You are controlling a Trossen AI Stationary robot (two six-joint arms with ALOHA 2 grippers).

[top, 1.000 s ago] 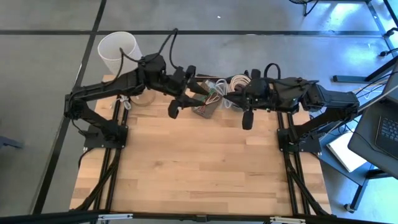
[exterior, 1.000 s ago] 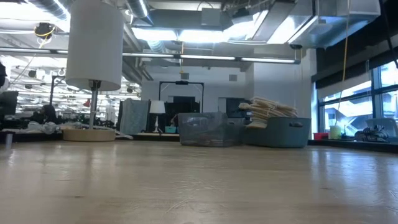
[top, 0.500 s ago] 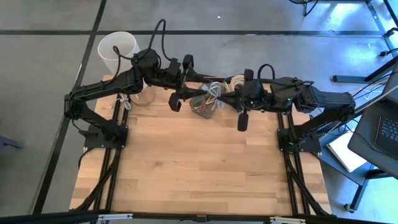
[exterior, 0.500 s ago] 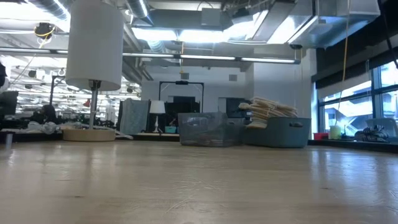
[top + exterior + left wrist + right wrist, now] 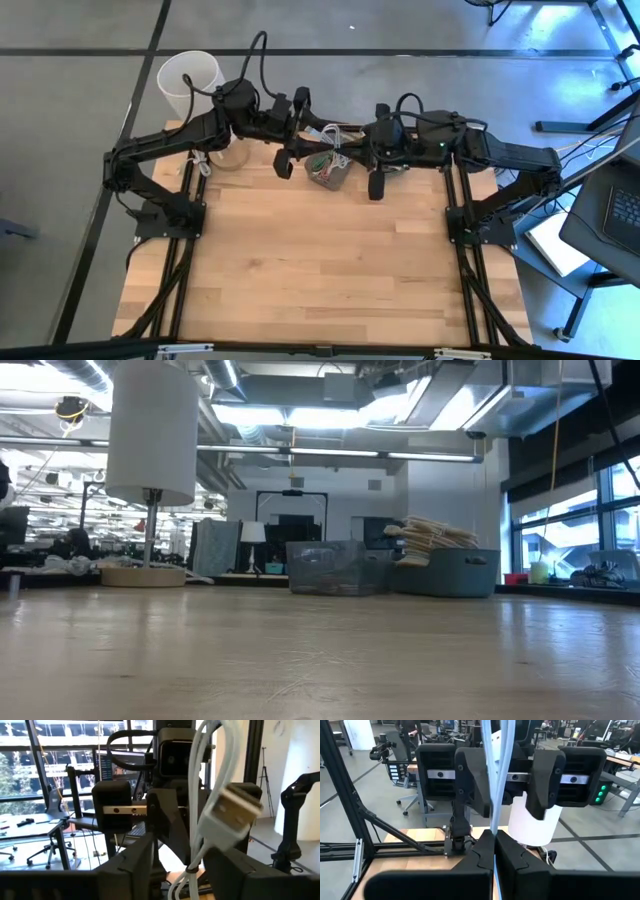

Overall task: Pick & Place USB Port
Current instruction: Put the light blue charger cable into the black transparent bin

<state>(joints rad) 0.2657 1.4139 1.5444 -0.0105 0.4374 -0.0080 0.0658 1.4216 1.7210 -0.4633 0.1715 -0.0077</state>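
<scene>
A white USB cable (image 5: 197, 795) is held up in the air between my two grippers, and its flat metal plug (image 5: 231, 814) points sideways in the left wrist view. My right gripper (image 5: 495, 845) is shut on this cable; in the high view it (image 5: 354, 148) reaches over from the right. My left gripper (image 5: 180, 870) faces it from the left (image 5: 305, 132). It is open, with one finger on either side of the cable's doubled strands and a gap to each. Neither gripper shows in the low view. My right gripper pinches the cable's strands (image 5: 494, 827) between its two shut fingers. The fingers come about level from the table's right. The cable rises from the fingers across the view, lifted clear of the table, and its plug end (image 5: 231, 814) is over by my left gripper.
A clear bin of cables (image 5: 330, 172) stands at the far middle of the table, under the grippers. A grey tub with coiled cables (image 5: 445, 565) is to its right, and a white lamp (image 5: 190, 85) at the far left. Bare wood (image 5: 320, 260) fills the near half.
My right gripper has gone toward the table's left with the cable, closing in on my left gripper above the clear bin. My left gripper has tipped up a little and otherwise kept its place.
</scene>
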